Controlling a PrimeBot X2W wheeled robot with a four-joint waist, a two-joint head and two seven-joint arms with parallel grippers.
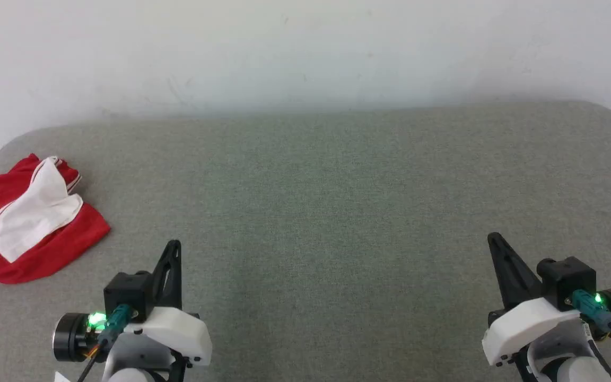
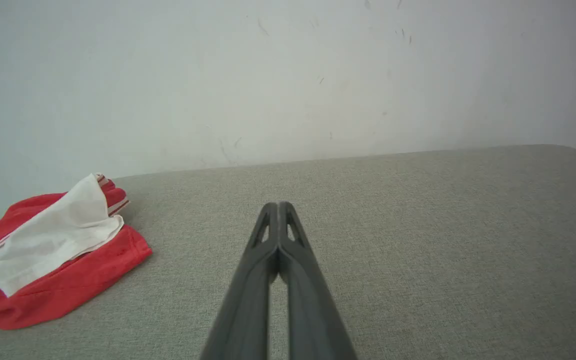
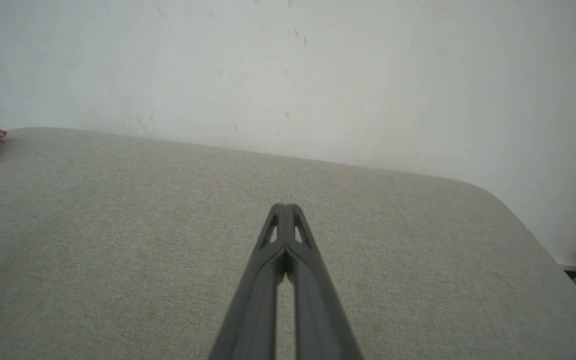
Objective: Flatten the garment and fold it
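Grey fabric surface (image 1: 311,201) stretching before white wall (image 1: 305,48). Garment (image 1: 29,217) lying crumpled at nine o'clock edge. Left gripper (image 1: 174,246) and right gripper (image 1: 494,239) hovering at seven and five o'clock, jaws pressed together, gripping nothing.

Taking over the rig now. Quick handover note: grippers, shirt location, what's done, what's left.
Left gripper: shut, empty, at the near left of the grey fabric surface, clear of the shirt.
Right gripper: shut, empty, near right.
Shirt: crumpled heap at the surface's left edge, a white sleeve lying on top of the red.
Done: nothing; not flattened, not folded.
Left: pick it up, spread it flat, then fold.
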